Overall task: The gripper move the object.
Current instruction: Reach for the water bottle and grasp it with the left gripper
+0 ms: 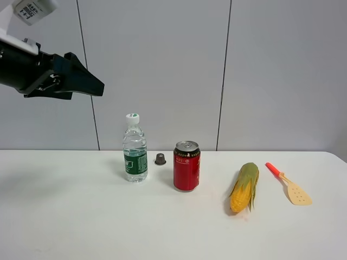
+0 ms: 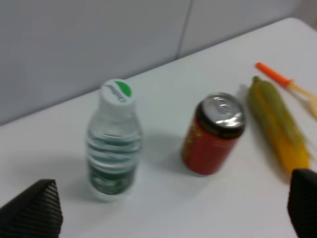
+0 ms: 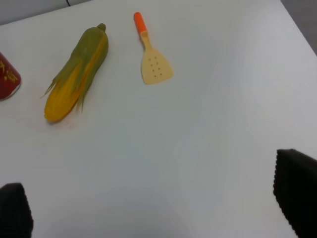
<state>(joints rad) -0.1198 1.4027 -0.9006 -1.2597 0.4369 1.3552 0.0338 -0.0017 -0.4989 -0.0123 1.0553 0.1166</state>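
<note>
One corn cob, one spatula, one can, one bottle, one capsule — left pincer, right pincer, both spread.

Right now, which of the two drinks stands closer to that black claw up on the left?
The clear water bottle with the white cap; the red can stands farther right, away from the gripper.

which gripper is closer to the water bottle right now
Left. The left gripper hangs open in the air, above and to the left of the water bottle. The right gripper is over the corn and spatula side, with no bottle in its view.
</note>
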